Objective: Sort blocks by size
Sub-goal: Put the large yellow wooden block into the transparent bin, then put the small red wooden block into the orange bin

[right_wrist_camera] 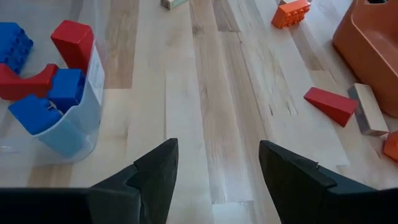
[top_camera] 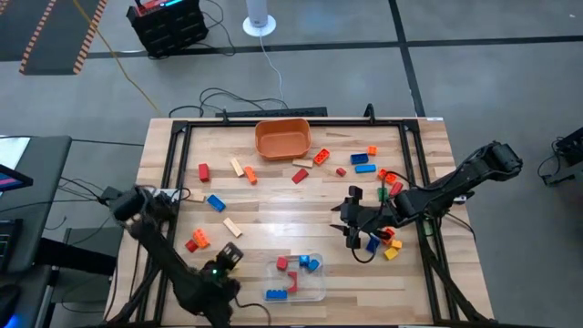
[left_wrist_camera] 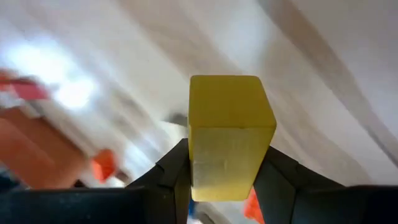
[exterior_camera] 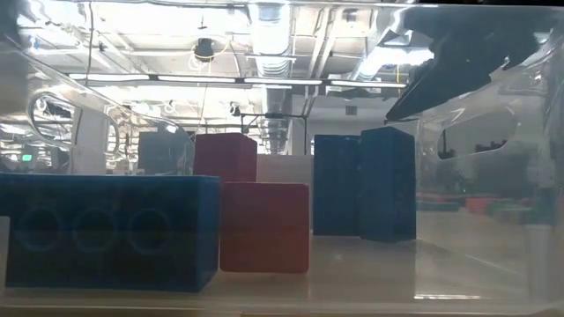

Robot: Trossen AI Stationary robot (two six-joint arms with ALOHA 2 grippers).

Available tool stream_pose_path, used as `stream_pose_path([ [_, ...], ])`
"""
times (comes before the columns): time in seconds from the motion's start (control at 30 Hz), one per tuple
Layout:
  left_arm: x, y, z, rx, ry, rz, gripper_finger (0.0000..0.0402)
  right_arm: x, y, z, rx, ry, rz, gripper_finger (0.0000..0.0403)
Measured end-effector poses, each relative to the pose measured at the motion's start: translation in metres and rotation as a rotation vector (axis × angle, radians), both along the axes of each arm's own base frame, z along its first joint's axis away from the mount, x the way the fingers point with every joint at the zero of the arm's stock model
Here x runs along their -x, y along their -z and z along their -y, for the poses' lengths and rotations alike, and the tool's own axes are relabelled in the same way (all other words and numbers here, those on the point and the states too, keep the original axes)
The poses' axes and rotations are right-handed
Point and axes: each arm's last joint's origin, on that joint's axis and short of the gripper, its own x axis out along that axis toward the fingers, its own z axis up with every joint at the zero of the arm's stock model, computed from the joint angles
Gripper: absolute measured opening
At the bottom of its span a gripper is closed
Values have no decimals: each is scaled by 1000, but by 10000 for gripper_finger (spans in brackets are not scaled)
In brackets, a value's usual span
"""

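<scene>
— Left gripper (left_wrist_camera: 227,180)?
— Pinching a yellow block (left_wrist_camera: 229,134) between both fingers, well above the near-left part of the table (top_camera: 273,219), just beside the clear tub (top_camera: 317,290).
— Right gripper (right_wrist_camera: 217,168)?
— Spread apart, nothing between the fingers, hovering over bare wood right of centre, facing the tub.
— In the tub?
— Red and blue blocks (right_wrist_camera: 50,68); up close through the wall, a long blue brick (exterior_camera: 106,231), a red cube (exterior_camera: 264,226) and two upright blue ones (exterior_camera: 363,185).
— Elsewhere?
— Loose blocks scattered over the table: a red wedge (right_wrist_camera: 331,104) touching a tan piece (right_wrist_camera: 368,109), an orange brick (right_wrist_camera: 290,12), more by the right edge. Orange bowl (top_camera: 282,138) at the far middle.
</scene>
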Motion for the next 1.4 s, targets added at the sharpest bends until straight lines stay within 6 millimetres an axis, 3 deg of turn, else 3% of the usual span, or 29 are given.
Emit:
stream_pose_path([
  [0.1, -17, -21, -7, 138, -36, 137, 125, 1, 0, -1, -6, 0, -2, 255],
  [0.37, -80, -51, -15, 552, -124, 540, 125, 5, 1, -12, -56, -6, -2, 255],
  [0.47, -101, -49, -27, 648, -206, 584, 125, 7, 1, -15, -63, -15, -2, 255],
  [0.63, -129, -23, -42, 769, -349, 503, 125, 9, 1, -19, -73, -16, -3, 255],
  [0.7, -134, -17, -46, 813, -386, 465, 150, 11, 2, -21, -81, -14, -11, 255],
  [0.8, -138, -15, -54, 894, -462, 401, 246, 13, 3, -25, -95, -15, -20, 255],
  [0.9, -135, -14, -62, 918, -567, 290, 332, 15, 3, -28, -102, -18, -23, 255],
  [1.0, -124, -17, -69, 830, -695, 181, 374, 15, 3, -29, -87, -8, -13, 255],
  [1.2, -75, -13, -66, 470, -896, -36, 360, 16, 3, -28, -67, 8, -12, 255],
  [1.4, -30, -26, -48, 373, -975, 74, 322, 16, 3, -28, -68, 7, -9, 255],
])
